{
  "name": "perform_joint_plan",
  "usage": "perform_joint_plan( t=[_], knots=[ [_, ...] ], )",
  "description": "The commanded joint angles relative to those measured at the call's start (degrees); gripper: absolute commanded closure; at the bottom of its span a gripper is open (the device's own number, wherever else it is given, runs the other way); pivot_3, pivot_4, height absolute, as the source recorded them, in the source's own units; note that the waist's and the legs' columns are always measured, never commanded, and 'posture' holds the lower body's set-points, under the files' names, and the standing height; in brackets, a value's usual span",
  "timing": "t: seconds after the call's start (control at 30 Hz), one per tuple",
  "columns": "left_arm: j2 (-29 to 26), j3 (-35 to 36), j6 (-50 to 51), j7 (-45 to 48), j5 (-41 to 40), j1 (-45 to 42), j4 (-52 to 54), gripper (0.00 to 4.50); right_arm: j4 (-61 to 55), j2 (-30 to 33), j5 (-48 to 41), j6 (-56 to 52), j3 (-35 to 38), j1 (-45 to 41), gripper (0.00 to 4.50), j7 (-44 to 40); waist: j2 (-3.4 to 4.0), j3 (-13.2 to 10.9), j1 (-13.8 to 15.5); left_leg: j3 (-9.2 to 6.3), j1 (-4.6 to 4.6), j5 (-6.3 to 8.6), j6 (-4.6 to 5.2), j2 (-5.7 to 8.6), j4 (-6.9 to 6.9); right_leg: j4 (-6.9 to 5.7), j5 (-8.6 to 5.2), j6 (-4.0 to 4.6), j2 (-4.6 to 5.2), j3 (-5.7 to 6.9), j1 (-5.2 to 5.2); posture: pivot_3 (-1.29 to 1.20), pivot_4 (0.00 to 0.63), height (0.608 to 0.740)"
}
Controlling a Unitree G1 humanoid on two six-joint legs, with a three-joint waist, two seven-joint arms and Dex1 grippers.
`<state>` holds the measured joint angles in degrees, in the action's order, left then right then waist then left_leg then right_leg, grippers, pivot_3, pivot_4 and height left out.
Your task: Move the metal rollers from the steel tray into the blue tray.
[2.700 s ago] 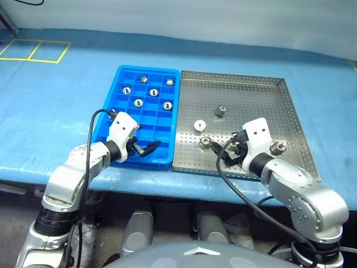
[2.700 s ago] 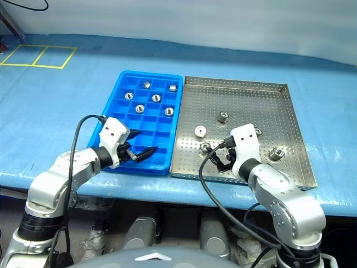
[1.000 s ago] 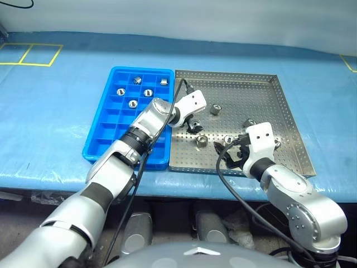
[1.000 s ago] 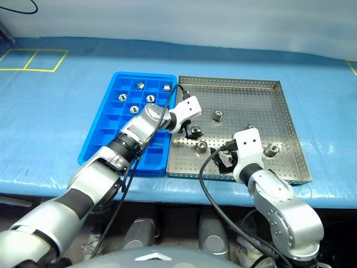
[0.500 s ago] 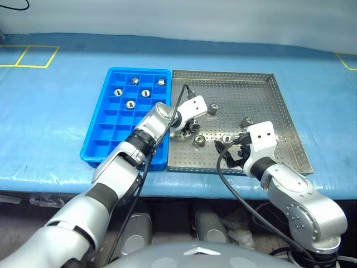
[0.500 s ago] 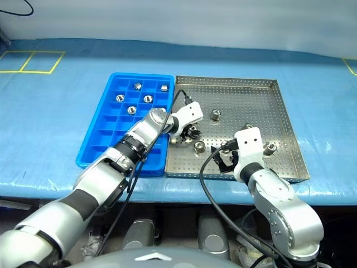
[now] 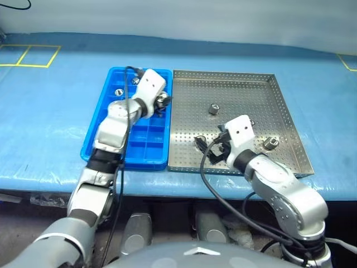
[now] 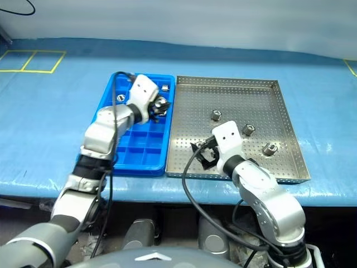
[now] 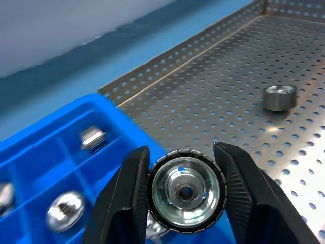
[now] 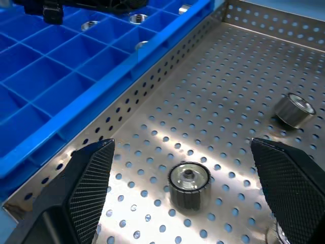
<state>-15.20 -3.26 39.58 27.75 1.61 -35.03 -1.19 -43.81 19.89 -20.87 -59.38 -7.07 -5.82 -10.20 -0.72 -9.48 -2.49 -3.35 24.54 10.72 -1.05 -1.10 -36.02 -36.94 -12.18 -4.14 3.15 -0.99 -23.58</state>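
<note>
My left gripper [image 7: 163, 100] is shut on a shiny metal roller [image 9: 186, 192], held above the far right part of the blue tray [image 7: 95, 139], close to its border with the steel tray [image 7: 245, 92]. Several rollers [image 8: 121, 97] lie in the blue tray's far compartments. My right gripper [image 10: 183, 144] stands open low over the steel tray's near left part, with a roller [image 10: 189, 184] lying between its spread fingers, untouched. More rollers lie on the perforated floor: one [image 8: 215, 115] in the middle, one [image 8: 247, 129] behind my right wrist and one [image 8: 270, 148] towards the right rim.
Both trays sit side by side, rims touching, on a blue cloth-covered table [image 7: 50, 111]. Yellow tape squares [image 7: 28, 54] mark the far left of the cloth. A black cable [image 8: 192, 184] loops from my right wrist over the table's front edge.
My left gripper closed on a roller in the steel tray, lifted it and carried it left over the blue tray. My right gripper shifted left to the roller at the tray's near side.
</note>
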Motion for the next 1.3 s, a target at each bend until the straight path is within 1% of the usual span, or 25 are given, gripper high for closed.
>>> perform_joint_plan(
  t=[0.03,0.17,0.27,0.4,0.47,0.57,0.67,0.9,0.97,1.07,1.13,1.17,1.3],
  knots=[
    [-1.22,4.71,4.09,-5.65,0.76,5.02,10.82,2.79,2.83,-0.25,1.21,4.93,-4.14,-3.47,0.0,-2.74,0.0,0.0,0.51,0.02,-0.02,0.0,0.0,0.0,0.0,0.02,0.01,-0.01,0.0,-0.02,0.01,0.09,0.15,0.74],
    [-1.52,8.28,4.99,-10.73,1.33,11.17,15.59,2.79,6.94,-0.85,2.63,9.95,-9.05,-6.61,0.0,-6.1,-0.02,-0.01,2.0,0.0,-0.01,0.0,-0.01,0.01,0.0,0.02,0.01,0.0,0.0,0.01,0.01,0.15,0.15,0.74],
    [-2.23,8.75,4.33,-13.29,2.3,15.77,17.17,2.79,9.41,-0.91,3.81,13.7,-11.8,-8.08,0.0,-8.65,-0.04,0.0,2.96,-0.06,0.0,-0.01,-0.03,0.02,0.0,0.03,0.01,0.01,0.01,0.07,0.04,0.17,0.15,0.74],
    [-1.11,9.77,2.49,-15.58,1.67,18.63,16.87,2.79,11.41,-1.07,4.98,16.25,-13.5,-8.74,0.0,-10.5,-0.07,0.0,4.57,-0.06,0.0,-0.02,-0.05,0.03,-0.02,0.06,0.01,0.02,0.02,0.09,0.06,0.19,0.15,0.74],
    [-0.76,9.82,1.06,-16.43,1.73,19.06,15.62,2.79,11.84,-1.2,5.37,16.94,-13.91,-8.78,0.0,-11.17,-0.07,0.0,4.79,-0.06,0.0,-0.05,-0.09,0.02,-0.02,0.06,-0.01,0.09,0.02,0.1,0.05,0.19,0.15,0.74],
    [-0.08,10.04,-0.8,-17.07,1.03,18.41,13.82,2.79,11.73,-1.26,5.79,17.41,-13.93,-8.4,0.0,-11.61,-0.07,0.0,4.81,-0.06,-0.01,-0.06,-0.1,0.0,-0.02,0.03,-0.1,0.34,0.0,0.1,0.04,0.18,0.15,0.74],
    [0.06,9.71,-2.83,-17.41,0.44,16.2,10.75,2.79,11.25,-1.34,6.27,17.35,-13.33,-7.64,0.0,-11.29,-0.08,0.0,4.87,-0.06,-0.02,-0.07,-0.1,-0.01,-0.02,0.01,-0.1,0.36,0.0,0.12,0.04,0.16,0.15,0.74],
    [0.08,9.58,-7.15,-18.28,-0.37,9.83,0.4,2.79,10.07,-1.87,7.03,17.13,-12.36,-5.64,0.0,-10.08,-0.1,0.01,4.65,-0.06,0.0,-0.09,-0.11,0.0,-0.02,0.03,-0.08,0.33,0.0,0.13,0.04,0.12,0.15,0.74],
    [-0.36,8.31,-7.26,-17.94,0.18,8.87,-2.53,2.79,9.6,-2.02,7.38,17.1,-12.28,-5.06,0.0,-9.65,-0.1,0.01,4.55,-0.06,0.0,-0.09,-0.11,0.0,-0.02,0.03,0.05,0.1,0.0,0.13,0.04,0.1,0.15,0.74],
    [-0.19,7.94,-6.49,-17.52,-0.3,8.72,-3.74,2.79,9.12,-2.1,7.86,17.06,-12.21,-4.58,0.0,-9.15,-0.1,0.01,4.18,-0.05,0.0,-0.08,-0.11,0.01,0.0,0.05,0.06,0.1,0.0,0.12,0.05,0.09,0.15,0.74],
    [0.28,8.06,-5.15,-17.16,-1.15,9.72,-2.25,2.08,8.64,-2.08,8.12,16.98,-11.88,-4.08,0.0,-8.65,-0.1,0.02,4.01,-0.05,-0.01,-0.08,-0.11,0.01,-0.01,0.04,0.06,0.09,0.0,0.12,0.05,0.08,0.15,0.74],
    [0.4,8.08,-4.7,-17.17,-1.35,10.23,-1.44,1.82,8.43,-2.07,8.22,16.92,-11.71,-3.86,0.0,-8.49,-0.1,0.02,3.91,-0.05,-0.02,-0.09,-0.11,0.01,-0.01,0.04,0.06,0.09,0.0,0.12,0.06,0.08,0.15,0.74],
    [0.98,8.67,-3.44,-17.27,-2.43,11.26,2.26,0.47,7.78,-1.99,8.48,16.65,-11.32,-3.25,0.0,-8.1,-0.1,0.03,3.2,-0.03,-0.09,-0.09,-0.11,0.0,-0.01,0.04,0.05,0.11,0.01,0.1,0.1,0.07,0.15,0.74]
  ],
)
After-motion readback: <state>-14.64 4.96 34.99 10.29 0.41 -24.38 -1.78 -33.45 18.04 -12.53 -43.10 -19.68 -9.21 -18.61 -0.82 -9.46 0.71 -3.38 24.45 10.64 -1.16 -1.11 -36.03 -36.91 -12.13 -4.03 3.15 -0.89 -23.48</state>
